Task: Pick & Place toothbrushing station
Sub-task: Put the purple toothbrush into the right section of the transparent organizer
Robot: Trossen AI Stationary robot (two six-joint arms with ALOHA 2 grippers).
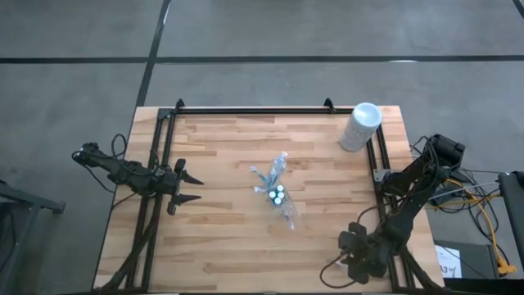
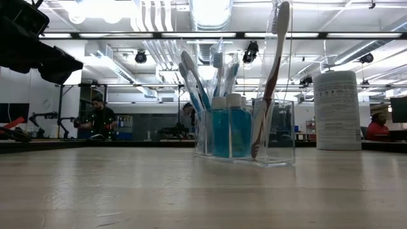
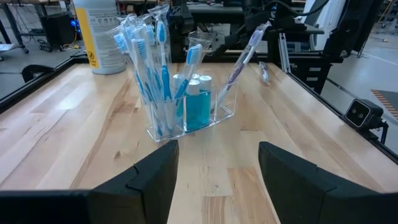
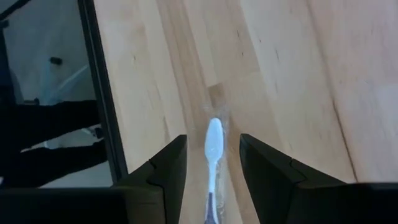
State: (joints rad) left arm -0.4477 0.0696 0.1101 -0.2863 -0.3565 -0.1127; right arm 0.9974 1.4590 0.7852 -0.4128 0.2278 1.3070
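The right gripper (image 4: 211, 168), at the high view's lower right, is empty and part open above a wrapped toothbrush (image 4: 213, 140) on the table; it should carry it level to the clear holder (image 1: 277, 192) at centre frame. The left gripper (image 1: 190, 187) is waiting open at left.

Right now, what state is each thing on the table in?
Clear holder: upright at the table's middle.
Toothbrushes: wrapped, standing in the holder.
Blue tubes: capped, upright in the holder.
White cylinder: standing at the far edge.
Left gripper: open, empty.
Right gripper: part open, empty, above a wrapped toothbrush on the table.
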